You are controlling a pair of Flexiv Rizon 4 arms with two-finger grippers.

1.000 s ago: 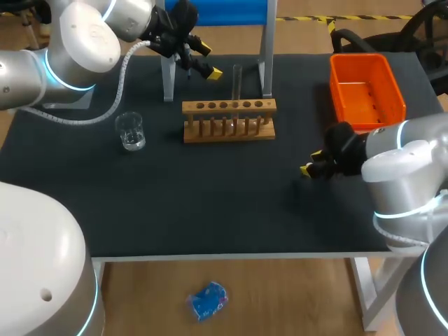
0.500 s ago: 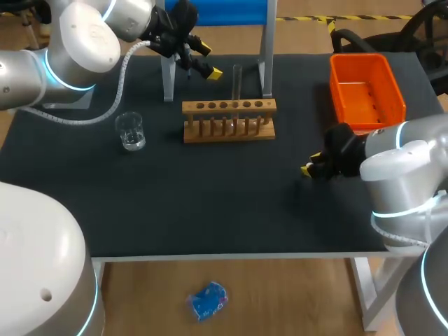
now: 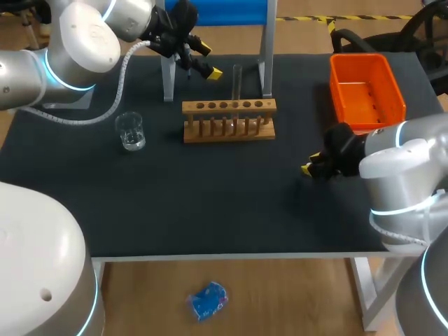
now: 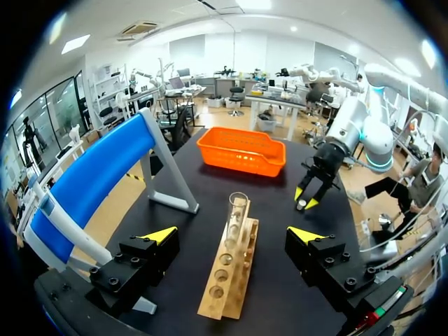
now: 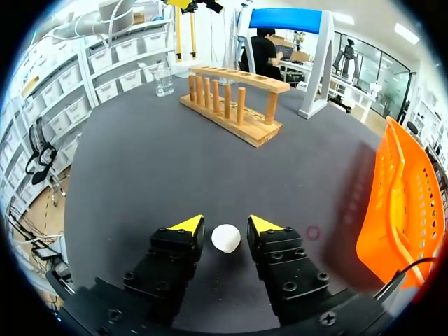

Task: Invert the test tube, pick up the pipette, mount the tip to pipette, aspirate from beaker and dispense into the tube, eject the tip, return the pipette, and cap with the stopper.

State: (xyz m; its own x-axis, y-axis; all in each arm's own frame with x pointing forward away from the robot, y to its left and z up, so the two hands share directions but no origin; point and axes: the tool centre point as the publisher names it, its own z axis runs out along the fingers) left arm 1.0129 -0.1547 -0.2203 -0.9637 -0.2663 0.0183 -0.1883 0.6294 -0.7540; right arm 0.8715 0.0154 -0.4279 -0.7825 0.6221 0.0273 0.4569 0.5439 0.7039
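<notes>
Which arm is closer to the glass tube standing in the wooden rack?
Left. The left arm has its jaws just beside the test tube, behind the rack; the right arm has its jaws far off, by the orange basket.

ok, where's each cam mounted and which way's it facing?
Head: above, behind the robot, looking down on the table; left end effector and right end effector both show.
Left wrist: looks along the rack toward the basket; own fingers show, right arm beyond.
Right wrist: low over the table, facing rack and beaker; own fingers flank the stopper.
Shared: rack in all three.
</notes>
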